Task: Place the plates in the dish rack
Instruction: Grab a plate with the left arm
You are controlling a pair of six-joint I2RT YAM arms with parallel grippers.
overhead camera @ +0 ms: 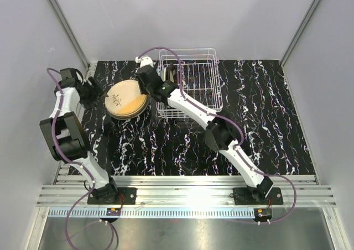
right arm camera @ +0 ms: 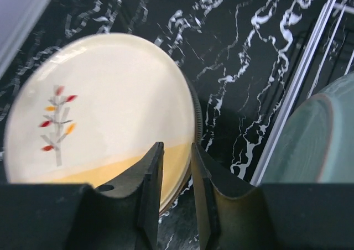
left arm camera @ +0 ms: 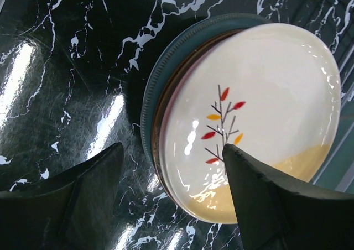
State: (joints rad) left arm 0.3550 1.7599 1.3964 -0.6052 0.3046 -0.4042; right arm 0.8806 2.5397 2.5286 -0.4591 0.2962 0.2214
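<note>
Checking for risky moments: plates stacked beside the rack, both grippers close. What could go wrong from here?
The open left gripper sits at the edge of the stacked plates; a low approach could shove them sideways. The right gripper, close by the rack, might snag its wires or knock the green plate inside.

**What we cannot make out**

Beneath the top plate [left arm camera: 249, 117] we see only the rims of the stack [overhead camera: 127, 99], so we cannot count it. The pale green plate [right arm camera: 323, 139] runs off the right wrist view's edge. The right arm [overhead camera: 188, 103] hides part of the dish rack [overhead camera: 202, 76].
</note>
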